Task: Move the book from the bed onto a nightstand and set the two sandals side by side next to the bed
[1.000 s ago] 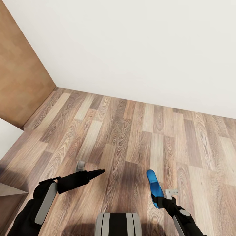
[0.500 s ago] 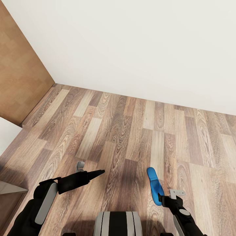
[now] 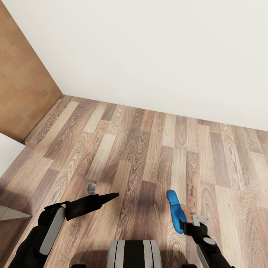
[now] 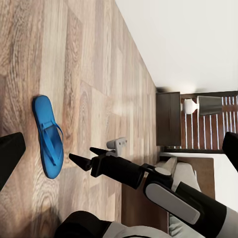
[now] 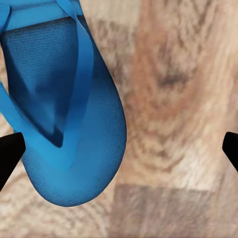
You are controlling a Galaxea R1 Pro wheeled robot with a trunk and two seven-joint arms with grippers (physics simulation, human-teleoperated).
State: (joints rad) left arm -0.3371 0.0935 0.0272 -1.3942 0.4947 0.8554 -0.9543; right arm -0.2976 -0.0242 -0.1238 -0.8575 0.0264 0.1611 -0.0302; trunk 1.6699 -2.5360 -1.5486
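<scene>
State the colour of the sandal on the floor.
Bright blue, straps included; the sandal shows best in the right wrist view.

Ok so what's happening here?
A two-armed robot is working over a blue sandal that lies flat on the wood floor. Its right gripper is right above the sandal with its fingers spread wide, not gripping it. The left gripper is open too, holding nothing, off to the side over bare floor.

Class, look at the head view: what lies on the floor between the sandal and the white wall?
Nothing: bare wood-plank floor runs from the blue sandal to the white wall, in the head view.
</scene>
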